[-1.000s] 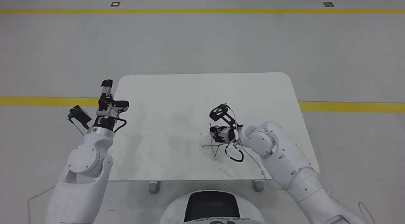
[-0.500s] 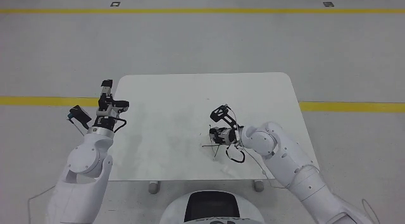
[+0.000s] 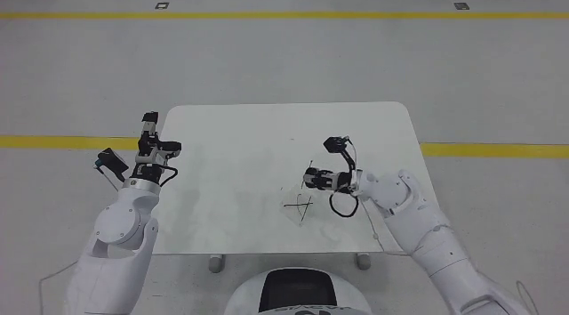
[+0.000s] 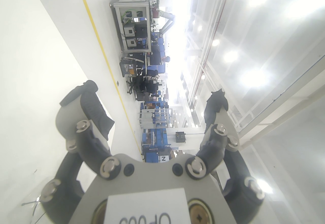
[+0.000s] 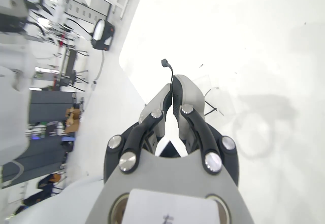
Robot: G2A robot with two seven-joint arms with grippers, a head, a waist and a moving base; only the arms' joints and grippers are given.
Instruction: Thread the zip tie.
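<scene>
Since a second ago the right claw (image 3: pixel 311 178) has pulled off the loose ties (image 3: pixel 298 204) toward two o'clock, while the left arm has kept still. Right claw is pressed together, pinching a black zip tie (image 5: pixel 165 62) whose head pokes out past the fingertips. Loose ties lie on the table (image 3: pixel 249 137) at the claw's seven o'clock. Left claw (image 3: pixel 148 128) is spread wide at the table's nine o'clock edge

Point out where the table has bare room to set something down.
Free: the far half of the table, and the middle strip between the left gripper and the loose ties. Crowded: the near right part, where the right gripper, shut on a zip tie, hangs by the loose ties.
</scene>
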